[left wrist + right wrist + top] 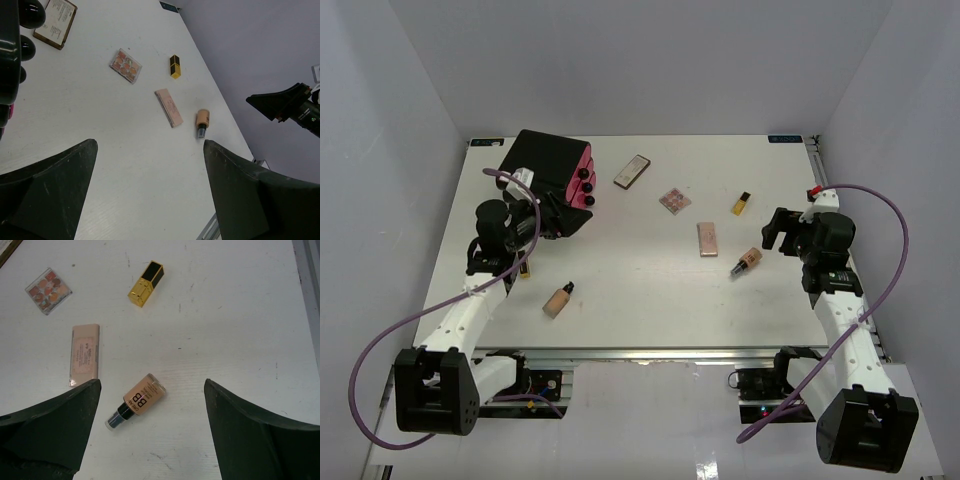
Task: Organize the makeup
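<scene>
Fingers of the right hand [152,382] frame the closest thing, a beige bottle [136,401] with a black cap. It lies on its side on the white worktop [240,330], cap toward 7 o'clock in the wrist view. That hand is spread wide and holds nothing. It hangs above and near the bottle, so I judge this the likely first pick.

Past the bottle lie a pink rectangular palette [84,354] at 10 o'clock, a gold-and-black tube [145,284] at 12 and a square palette [48,290] farther out at 11.

From above, a grey compact [632,171] lies near the worktop's 12 o'clock, just right of a black box [550,170] with pink drawers at 10 o'clock. A beige tube [558,299] lies apart at 7 o'clock, near the left arm.

The left hand [150,145] is also fully spread and empty. It sits close to the box's knobbed front, probably because a drawer must be pulled out before anything goes in.

All the makeup lies loose and scattered on the worktop, none of it stored.
</scene>
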`<state>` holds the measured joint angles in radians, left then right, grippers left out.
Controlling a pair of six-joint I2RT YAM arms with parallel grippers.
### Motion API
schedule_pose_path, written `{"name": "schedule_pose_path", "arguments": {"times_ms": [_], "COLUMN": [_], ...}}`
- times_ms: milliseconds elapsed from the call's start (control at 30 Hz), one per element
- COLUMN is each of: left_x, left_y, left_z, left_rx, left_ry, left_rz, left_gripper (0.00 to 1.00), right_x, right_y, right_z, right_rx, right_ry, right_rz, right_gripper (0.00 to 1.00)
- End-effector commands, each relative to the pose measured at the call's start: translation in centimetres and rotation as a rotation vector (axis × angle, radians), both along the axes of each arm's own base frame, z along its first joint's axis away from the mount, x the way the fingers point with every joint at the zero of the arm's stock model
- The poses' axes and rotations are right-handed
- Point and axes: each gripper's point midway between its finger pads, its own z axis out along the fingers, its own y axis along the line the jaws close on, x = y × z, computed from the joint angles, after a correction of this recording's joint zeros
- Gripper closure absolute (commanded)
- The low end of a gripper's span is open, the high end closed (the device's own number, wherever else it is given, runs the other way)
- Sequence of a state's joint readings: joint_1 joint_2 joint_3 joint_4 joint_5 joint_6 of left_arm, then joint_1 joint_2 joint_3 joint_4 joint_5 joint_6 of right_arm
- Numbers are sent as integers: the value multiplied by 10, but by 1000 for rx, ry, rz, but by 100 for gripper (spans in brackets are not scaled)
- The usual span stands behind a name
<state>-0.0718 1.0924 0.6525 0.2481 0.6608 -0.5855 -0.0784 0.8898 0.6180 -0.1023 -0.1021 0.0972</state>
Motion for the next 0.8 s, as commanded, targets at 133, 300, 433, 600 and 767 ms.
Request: {"name": "schedule_pose_path", "arguments": {"times_ms": [133, 300, 433, 600, 767], "left_x": [-10, -8, 0, 35, 59], "left_y": [-43, -65, -87, -101, -119], "left_z": [14, 23, 16, 20, 7], "left_rx": [77, 135, 206, 293, 321], "left_ry": [-46, -51, 12, 50, 122], "left_rz": [-97, -63, -17, 185, 288], "left_gripper": [2, 2, 2, 2, 2], "right_x": [-6, -22, -34, -35, -46], "right_y": [38, 60, 77, 77, 88], "right_z": [33, 29, 20, 18, 13], "right_rx": [-4, -76, -81, -100, -102], "right_ry": [-136, -193, -206, -192, -174], "right_rz": [268, 473, 617, 638, 746], "right_gripper": [10, 10, 10, 10, 10]}}
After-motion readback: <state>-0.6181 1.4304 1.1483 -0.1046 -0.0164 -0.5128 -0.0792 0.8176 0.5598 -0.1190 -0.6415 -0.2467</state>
